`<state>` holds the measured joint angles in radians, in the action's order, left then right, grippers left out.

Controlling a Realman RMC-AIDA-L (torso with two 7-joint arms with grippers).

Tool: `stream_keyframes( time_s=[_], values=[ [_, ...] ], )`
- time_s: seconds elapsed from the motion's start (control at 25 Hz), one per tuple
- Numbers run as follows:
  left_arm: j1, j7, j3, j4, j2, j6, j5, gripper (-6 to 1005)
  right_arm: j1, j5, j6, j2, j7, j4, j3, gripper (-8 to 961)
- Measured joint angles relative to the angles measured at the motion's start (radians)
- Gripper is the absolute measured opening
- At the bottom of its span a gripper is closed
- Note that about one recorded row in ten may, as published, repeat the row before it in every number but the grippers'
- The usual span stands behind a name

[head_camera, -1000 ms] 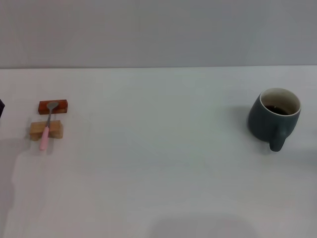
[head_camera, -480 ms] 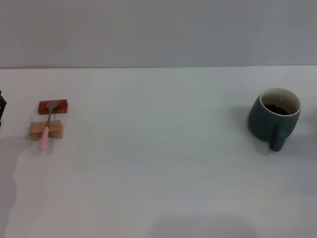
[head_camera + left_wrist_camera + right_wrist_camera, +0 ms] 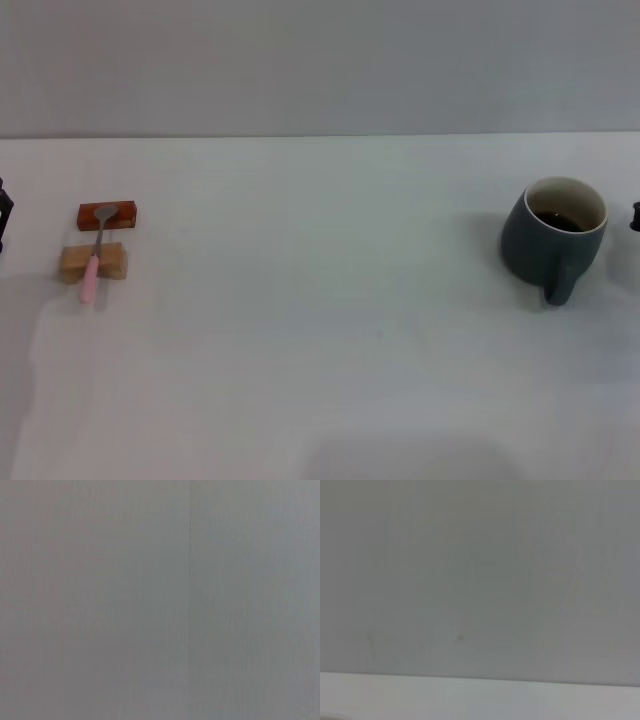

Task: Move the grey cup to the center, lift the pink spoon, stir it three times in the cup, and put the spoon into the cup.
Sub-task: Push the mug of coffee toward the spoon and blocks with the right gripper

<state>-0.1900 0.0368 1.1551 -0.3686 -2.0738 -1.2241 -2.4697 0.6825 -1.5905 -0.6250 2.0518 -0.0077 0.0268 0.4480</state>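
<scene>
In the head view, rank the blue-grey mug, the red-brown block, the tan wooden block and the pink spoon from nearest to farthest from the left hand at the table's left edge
From the left hand, barely in view at the left edge:
1. The red-brown block and the tan wooden block, both far left; too close to call.
2. The small pink-handled spoon lies across both blocks, so it ties with them.
3. The squat blue-grey ceramic mug, far right, plainly farthest.

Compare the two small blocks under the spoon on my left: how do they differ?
The red-brown block is darker, flatter and farther from the robot; the tan wooden block is paler, thicker and nearer. The pink spoon rests its grey bowl on the red-brown block, while its pink handle crosses the tan wooden block and overhangs it. Both lie crosswise on the white table, far from the grey cup.
</scene>
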Motion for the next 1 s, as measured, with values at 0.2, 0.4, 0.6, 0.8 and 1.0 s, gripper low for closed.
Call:
stream_keyframes(
  time_s=[0.2,0.4,0.6,0.8,1.0],
  values=[
    [0.006,0.0,0.0,-0.006,0.0,0.0,-0.001,784,0.009,0.0,0.001,0.009,0.0,0.006,-0.021,-1],
    [0.008,0.0,0.0,-0.009,0.0,0.0,-0.003,783,0.017,-0.001,0.003,0.013,0.0,0.024,-0.043,-1],
    [0.009,0.0,0.0,-0.013,0.0,0.0,-0.005,783,0.026,-0.012,0.011,0.017,0.0,0.038,-0.051,-1],
    [0.011,0.0,0.0,-0.017,0.0,0.0,-0.008,783,0.033,-0.032,0.014,0.019,0.0,0.055,-0.052,-1],
    [0.011,0.0,0.0,-0.017,0.0,0.0,-0.008,782,0.049,-0.062,0.034,0.021,0.0,0.075,-0.052,-2]
  ],
)
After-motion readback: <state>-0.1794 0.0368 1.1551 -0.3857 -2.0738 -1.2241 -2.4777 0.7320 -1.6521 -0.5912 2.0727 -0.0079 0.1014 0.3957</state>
